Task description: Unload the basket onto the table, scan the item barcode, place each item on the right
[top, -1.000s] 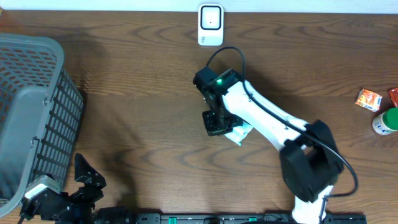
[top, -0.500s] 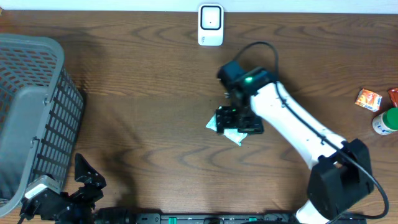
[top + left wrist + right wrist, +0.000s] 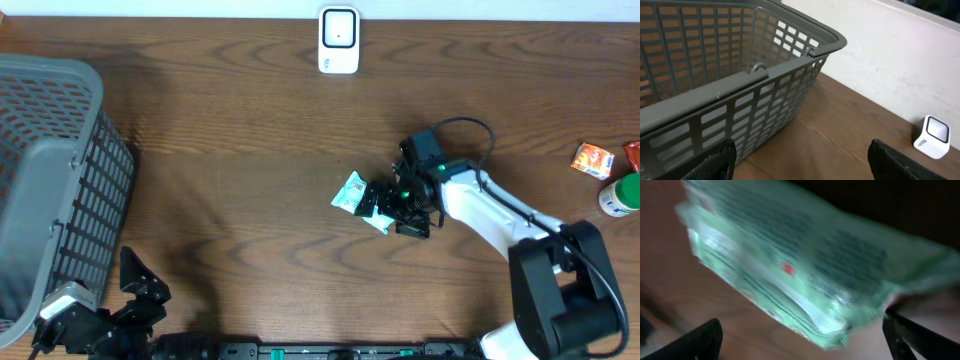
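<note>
This looks like a mock shop checkout built on a test bench. A grey plastic lattice shopping basket (image 3: 50, 170) stands at one end of a dark wood-grain table (image 3: 230, 130). A small white box-shaped barcode scanner (image 3: 339, 40) sits at the far edge by a plain white wall (image 3: 900, 55). Packaged groceries, an orange packet (image 3: 592, 160) and a green-capped white bottle (image 3: 620, 195), lie at the other end.

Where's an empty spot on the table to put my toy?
Biggest bare patch: the wood between the basket and the packet. Also bare: between the scanner and the snacks at the right edge. Crowded: around the packet, by the right gripper.
</note>
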`<state>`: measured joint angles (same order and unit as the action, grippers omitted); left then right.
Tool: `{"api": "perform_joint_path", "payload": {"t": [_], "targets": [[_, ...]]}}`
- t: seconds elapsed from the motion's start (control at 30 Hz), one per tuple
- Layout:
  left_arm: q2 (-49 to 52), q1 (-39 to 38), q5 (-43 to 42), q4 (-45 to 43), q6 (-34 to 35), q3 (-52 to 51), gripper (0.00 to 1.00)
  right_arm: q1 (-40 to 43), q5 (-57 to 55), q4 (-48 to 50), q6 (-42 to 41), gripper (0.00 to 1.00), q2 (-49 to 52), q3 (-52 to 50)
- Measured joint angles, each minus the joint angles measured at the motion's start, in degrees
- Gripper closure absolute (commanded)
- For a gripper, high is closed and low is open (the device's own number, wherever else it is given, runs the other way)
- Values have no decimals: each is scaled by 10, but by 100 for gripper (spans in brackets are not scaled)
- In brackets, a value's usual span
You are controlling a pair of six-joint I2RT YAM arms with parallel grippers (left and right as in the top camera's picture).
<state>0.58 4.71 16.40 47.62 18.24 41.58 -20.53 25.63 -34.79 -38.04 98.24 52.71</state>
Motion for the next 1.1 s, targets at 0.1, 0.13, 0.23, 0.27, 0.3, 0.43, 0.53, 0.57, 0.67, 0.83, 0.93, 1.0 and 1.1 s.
{"api": "perform_joint_path", "payload": {"t": [0.1, 0.13, 0.23, 0.27, 0.3, 0.43, 0.53, 0.57, 0.67, 0.83, 0.93, 1.0, 1.1], "targets": [[0, 0, 0, 0, 0, 0, 16, 0, 6, 52, -31, 1, -19, -32], [0, 0, 0, 0, 0, 0, 16, 0, 8, 78, -44, 1, -25, -46], [0, 0, 0, 0, 0, 0, 16, 0, 21, 174, -82, 1, -41, -90], [0, 0, 0, 0, 0, 0, 16, 0, 25, 205, -91, 1, -44, -102], [0, 0, 0, 0, 0, 0, 16, 1, 31, 237, -103, 1, -46, -118], [0, 0, 0, 0, 0, 0, 16, 1, 40, 297, -132, 1, -48, -145], [0, 0, 0, 0, 0, 0, 15, 1, 45, 313, -143, 15, -39, -147], [0, 0, 0, 0, 0, 0, 16, 1, 48, 324, -144, 23, -33, -148], [0, 0, 0, 0, 0, 0, 16, 2, 66, 363, -146, 50, -5, -149], [0, 0, 0, 0, 0, 0, 16, 10, 92, 393, -137, 97, 33, -153], [0, 0, 0, 0, 0, 0, 16, 16, 103, 414, -117, 99, 38, -158], [0, 0, 0, 0, 0, 0, 16, 17, 106, 425, -103, 99, 39, -161], [0, 0, 0, 0, 0, 0, 15, 18, 108, 435, -77, 99, 37, -164]]}}
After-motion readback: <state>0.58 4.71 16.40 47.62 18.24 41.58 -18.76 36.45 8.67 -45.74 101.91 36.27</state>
